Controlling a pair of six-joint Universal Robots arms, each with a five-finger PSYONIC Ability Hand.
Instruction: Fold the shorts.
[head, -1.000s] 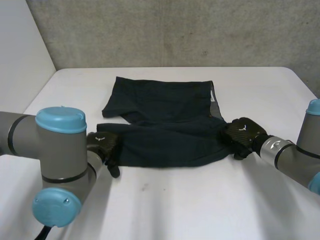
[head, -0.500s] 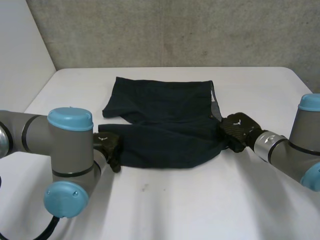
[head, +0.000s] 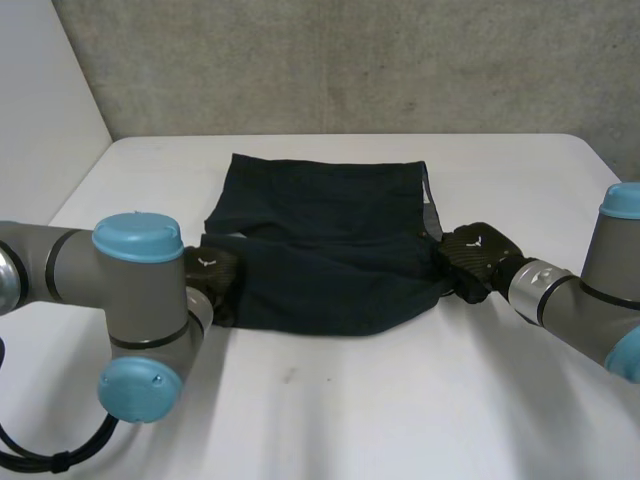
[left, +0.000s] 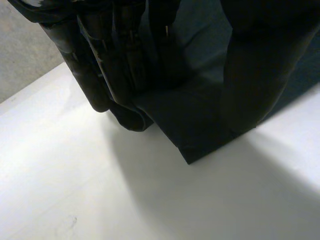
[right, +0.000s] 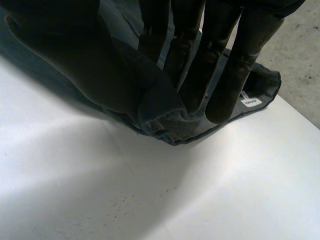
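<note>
White worktop (head: 330, 400) backed by a grey concrete wall (head: 350, 60); dark shorts (head: 330, 210) are spread at its middle. Their near left corner is pinched by the left hand (head: 212, 272); the right edge, near a white label (right: 248, 101), is pinched between thumb and fingers of the right hand (head: 472, 255)

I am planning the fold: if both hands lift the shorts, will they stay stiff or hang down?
Probably floppy: the shorts crumple where the right hand pinches their edge. The middle would likely sag between it and the left hand, which pinches the other side. They seem thin, so probably light.
</note>
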